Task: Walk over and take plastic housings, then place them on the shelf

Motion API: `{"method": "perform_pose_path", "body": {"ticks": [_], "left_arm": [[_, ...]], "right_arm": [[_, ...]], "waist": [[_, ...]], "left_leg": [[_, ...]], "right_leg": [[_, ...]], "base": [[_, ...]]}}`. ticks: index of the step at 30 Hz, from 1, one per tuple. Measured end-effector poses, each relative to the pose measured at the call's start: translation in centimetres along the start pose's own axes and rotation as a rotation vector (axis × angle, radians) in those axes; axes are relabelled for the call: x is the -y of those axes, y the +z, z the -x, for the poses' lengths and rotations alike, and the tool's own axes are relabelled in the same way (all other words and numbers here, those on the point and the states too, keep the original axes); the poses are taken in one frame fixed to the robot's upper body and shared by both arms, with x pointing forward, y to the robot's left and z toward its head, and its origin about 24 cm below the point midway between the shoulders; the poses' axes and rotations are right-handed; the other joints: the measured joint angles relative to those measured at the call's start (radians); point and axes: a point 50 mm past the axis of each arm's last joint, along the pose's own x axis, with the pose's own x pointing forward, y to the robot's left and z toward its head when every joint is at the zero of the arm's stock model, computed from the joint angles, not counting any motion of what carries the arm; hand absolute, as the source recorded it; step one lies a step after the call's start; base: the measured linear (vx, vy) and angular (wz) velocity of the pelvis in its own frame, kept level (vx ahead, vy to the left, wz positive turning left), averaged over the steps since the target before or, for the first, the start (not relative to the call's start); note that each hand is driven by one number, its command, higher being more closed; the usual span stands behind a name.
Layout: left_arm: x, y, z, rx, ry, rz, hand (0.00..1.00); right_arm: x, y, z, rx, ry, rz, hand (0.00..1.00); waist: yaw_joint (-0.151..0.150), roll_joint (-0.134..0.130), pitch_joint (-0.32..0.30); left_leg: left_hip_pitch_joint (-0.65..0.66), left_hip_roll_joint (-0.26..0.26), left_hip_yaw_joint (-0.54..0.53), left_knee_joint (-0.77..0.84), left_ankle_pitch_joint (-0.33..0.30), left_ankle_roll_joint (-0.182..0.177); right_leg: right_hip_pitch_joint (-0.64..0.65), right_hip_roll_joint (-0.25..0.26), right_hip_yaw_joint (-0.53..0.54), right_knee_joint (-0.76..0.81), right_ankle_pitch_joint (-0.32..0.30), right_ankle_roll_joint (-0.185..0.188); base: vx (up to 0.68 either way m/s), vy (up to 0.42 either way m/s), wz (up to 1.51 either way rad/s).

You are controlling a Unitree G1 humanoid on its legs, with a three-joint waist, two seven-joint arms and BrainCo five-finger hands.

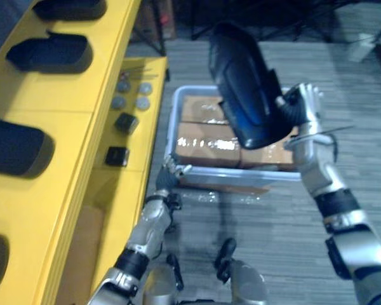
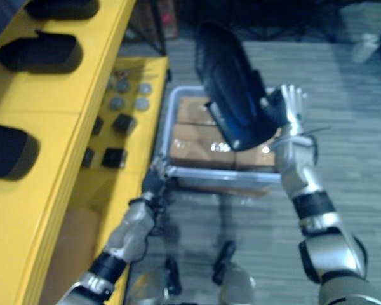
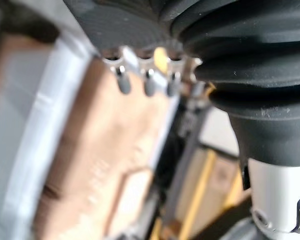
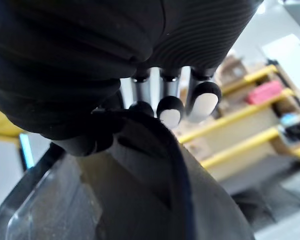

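My right hand (image 1: 301, 105) is shut on a large dark glossy plastic housing (image 1: 244, 89), held up in the air above a grey bin (image 1: 171, 127). In the right wrist view its fingers (image 4: 170, 107) curl over the housing's edge (image 4: 140, 190). The left hand (image 1: 168, 176) hangs low by the bin's front left corner, fingers (image 3: 149, 85) relaxed and holding nothing. A yellow shelf (image 1: 70, 127) runs along the left, with several dark housings lying on its top level, among them one (image 1: 51, 54) near the back and one (image 1: 16, 149) closer to me.
Brown cardboard boxes (image 1: 206, 143) fill the bin. The shelf's lower level carries small black blocks (image 1: 126, 122) and round grey discs (image 1: 130, 95). Grey carpet lies to the right of the bin. Dark stands are at the back.
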Motion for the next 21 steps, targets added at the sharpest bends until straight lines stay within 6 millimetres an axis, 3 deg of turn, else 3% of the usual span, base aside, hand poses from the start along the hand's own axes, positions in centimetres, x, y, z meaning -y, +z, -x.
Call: {"method": "perform_pose_path", "body": {"ticks": [6, 21], "left_arm": [[0.6, 1.6, -1.4, 0.029, 0.010, -0.001, 0.00], [1.4, 0.0, -1.3, -0.092, -0.095, 0.050, 0.00]], "right_arm": [[-1.0, 1.7, 0.9, 0.072, 0.012, -0.059, 1.00], [-4.4, 2.8, 3.0, 0.055, 0.128, -0.108, 1.00]], "waist": [[-0.004, -0.015, -0.055], [0.010, -0.038, -0.130]], "left_leg": [[0.032, 0.010, 0.047, -0.009, -0.016, -0.007], [0.032, 0.004, 0.019, -0.009, -0.015, -0.006]], "right_leg": [[0.032, 0.033, 0.040, -0.084, 0.049, -0.005], [0.060, 0.034, 0.020, -0.112, 0.068, -0.002]], "base": [[-0.05, 0.044, -0.26], [0.01, 0.090, 0.04]]}}
